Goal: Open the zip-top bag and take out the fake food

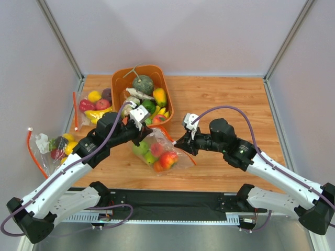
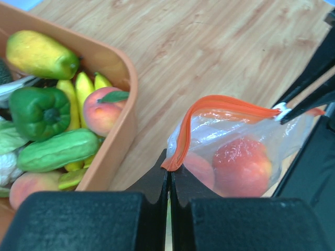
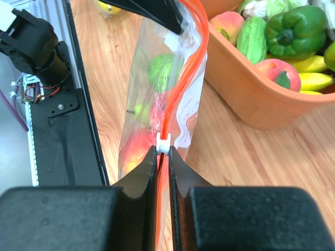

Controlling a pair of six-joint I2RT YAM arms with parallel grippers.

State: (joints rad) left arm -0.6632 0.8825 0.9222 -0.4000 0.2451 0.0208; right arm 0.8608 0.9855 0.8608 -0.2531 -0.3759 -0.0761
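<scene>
Zip-top bag (image 2: 235,125), one; pinched by left hand (image 2: 168,170), right hand (image 3: 163,151) (fake food (image 2: 242,166) inside)

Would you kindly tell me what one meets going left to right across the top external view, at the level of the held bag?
bag with a white knotted lump → left gripper → zip-top bag → right gripper

White shells and black joints clad the left arm (image 1: 52,185) and right arm (image 1: 282,175); a purple cable (image 1: 230,107) loops along each, and black fingers (image 2: 154,183) taper to points.
</scene>
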